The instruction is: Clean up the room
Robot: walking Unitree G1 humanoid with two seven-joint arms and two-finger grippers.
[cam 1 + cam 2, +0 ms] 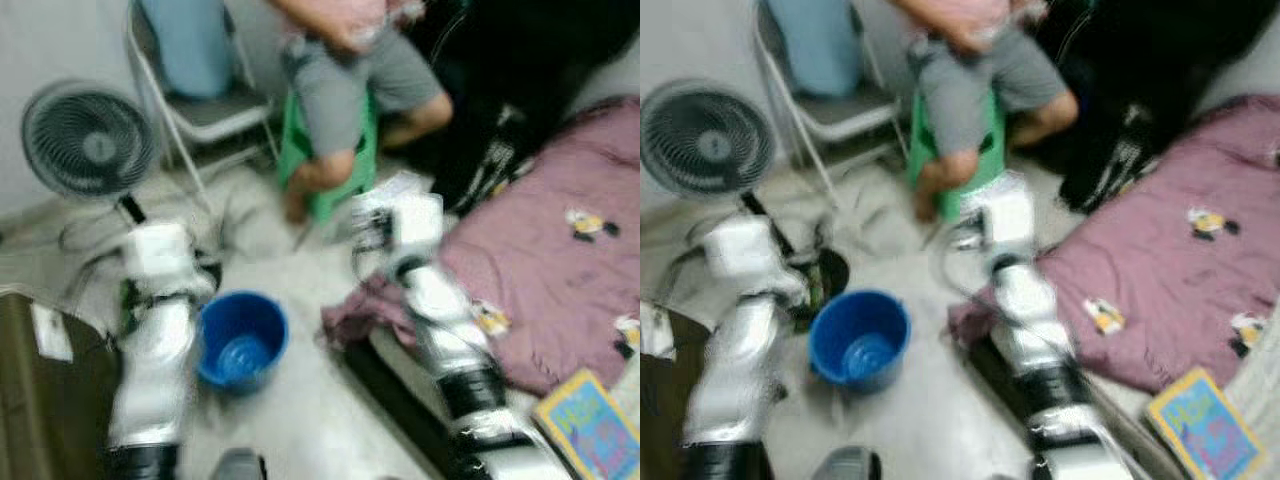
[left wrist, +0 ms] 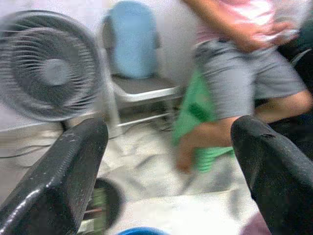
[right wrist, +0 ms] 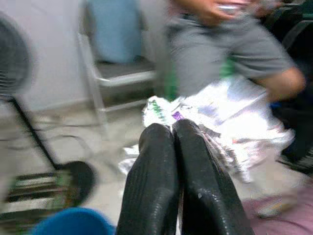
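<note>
Beyond one blue bucket (image 1: 240, 342), everything blurred; right gripper (image 3: 173, 134) pinched a crinkled wrapper (image 3: 230, 115), half hidden, while left gripper (image 2: 168, 142) gaped empty.

Shiny wrapper, matt fingers

The right gripper (image 3: 175, 132) shows matt, pebbled black fingers pinching a crinkly, glossy wrapper (image 3: 230, 112), probably plastic; beside them, smooth blue plastic bucket (image 1: 241, 338).

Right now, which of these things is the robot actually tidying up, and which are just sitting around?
Part of the job:
- crumpled wrapper, pinched in the right gripper
- blue bucket on the floor, likely where rubbish goes
- left gripper, open and holding nothing

Just lying about:
- fan
- chair
- green stool with a person on it
- purple bedding
- book
</note>
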